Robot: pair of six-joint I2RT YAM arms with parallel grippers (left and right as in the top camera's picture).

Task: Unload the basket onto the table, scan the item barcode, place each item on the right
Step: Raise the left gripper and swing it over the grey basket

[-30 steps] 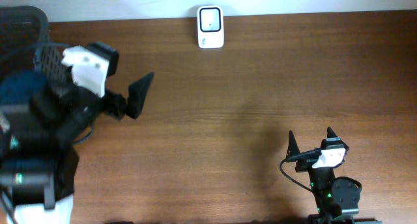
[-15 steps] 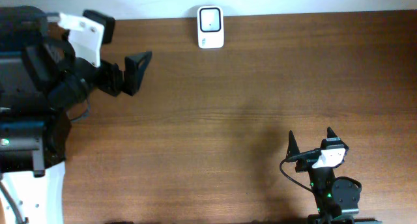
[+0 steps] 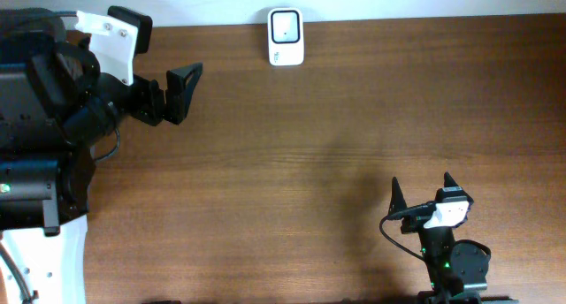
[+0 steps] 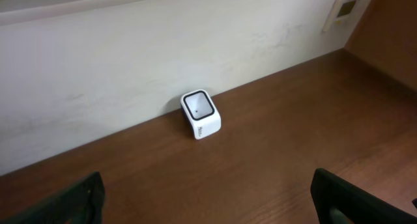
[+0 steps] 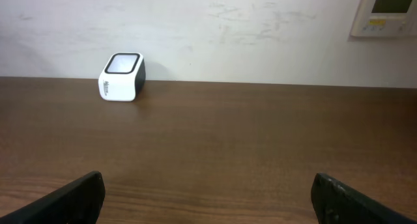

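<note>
A small white scanner (image 3: 285, 37) with a dark window stands at the table's back edge, against the wall. It shows in the left wrist view (image 4: 201, 114) and in the right wrist view (image 5: 122, 77) too. No item with a barcode is in view. My left gripper (image 3: 190, 79) hovers at the far left, pointing toward the scanner, open, with nothing between its fingers (image 4: 78, 201). My right gripper (image 3: 421, 180) rests low near the front right, open and empty, its fingertips (image 5: 335, 198) spread wide.
The brown wooden table (image 3: 336, 127) runs up to a white wall. A wall panel (image 5: 388, 12) hangs to the right behind the table. The left arm's bulky body (image 3: 44, 136) fills the left edge.
The left arm has swung toward the back of the table, its gripper ending a little farther back and levelled. The right arm and the scanner have not moved.
</note>
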